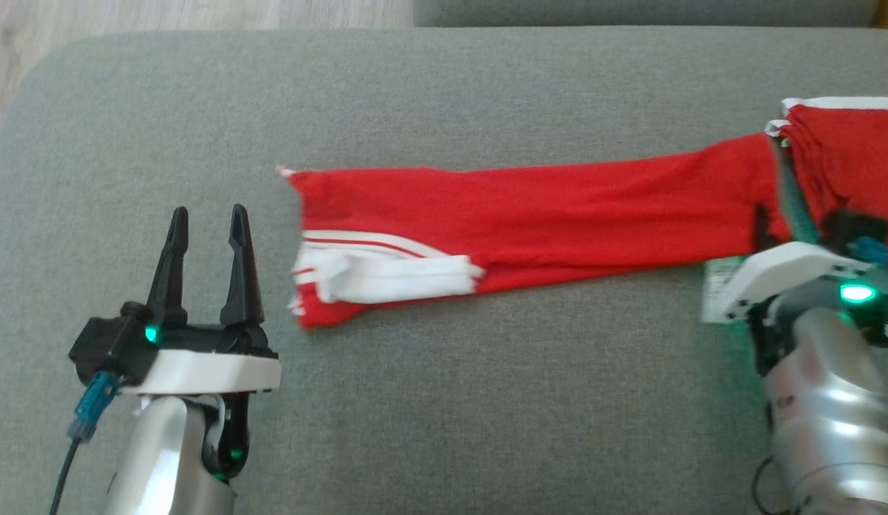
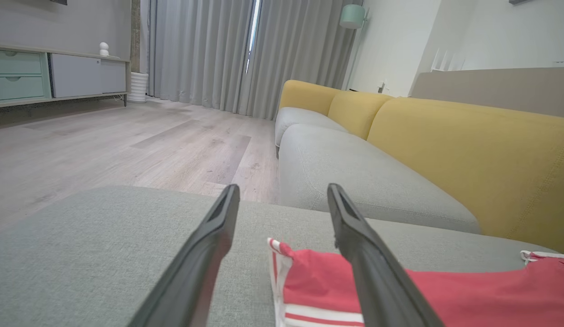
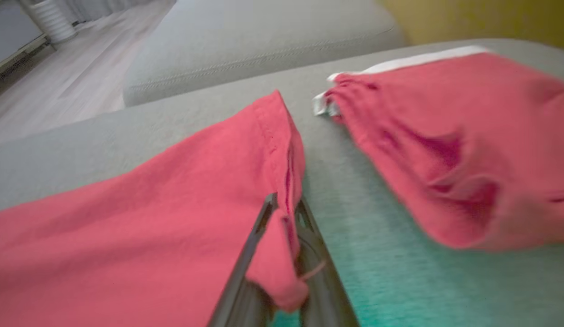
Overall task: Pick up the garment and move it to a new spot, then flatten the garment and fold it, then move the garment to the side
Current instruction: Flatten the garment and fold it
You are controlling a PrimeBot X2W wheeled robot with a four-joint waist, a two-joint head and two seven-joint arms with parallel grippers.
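red garment (image 1: 558, 214) pinched in right tool (image 3: 287, 202); left tool (image 1: 209, 209) spread wide nearby.

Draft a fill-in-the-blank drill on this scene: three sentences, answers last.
The red garment has ____ stripes.
The left gripper stands ____ beside the striped end, holding nothing.
The right gripper is ____ on the garment's red cloth.
Missing words: white; open; shut.

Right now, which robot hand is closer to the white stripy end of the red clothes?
Left. The left hand sits open beside the stripy end, not touching. The right hand is shut on the opposite end of the red garment.
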